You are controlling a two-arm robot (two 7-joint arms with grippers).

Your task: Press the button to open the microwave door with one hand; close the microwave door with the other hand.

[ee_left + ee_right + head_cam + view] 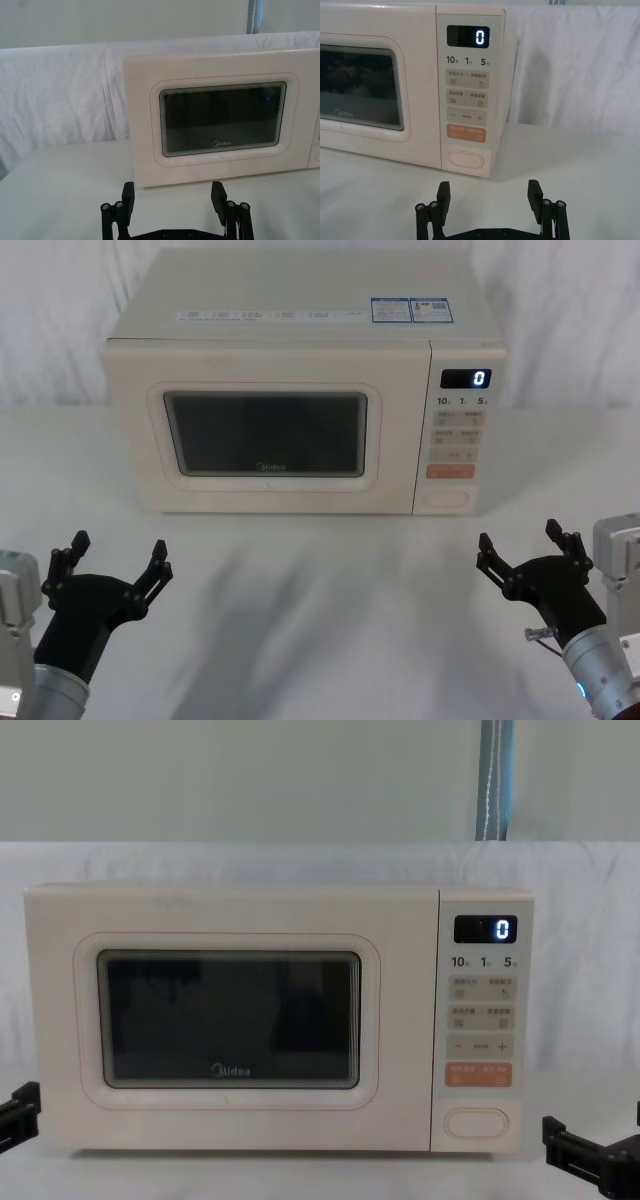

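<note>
At 12 o'clock, microwave door (265,435) is shut, button (447,500) unpressed — left gripper (115,565) and right gripper (525,545), both spread, wait apart.

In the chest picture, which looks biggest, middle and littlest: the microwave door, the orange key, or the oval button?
1. The microwave door, by far the largest.
2. The orange key and the button look about alike in size; the key seems slightly wider, the button slightly taller, so I won't rank them.
</note>
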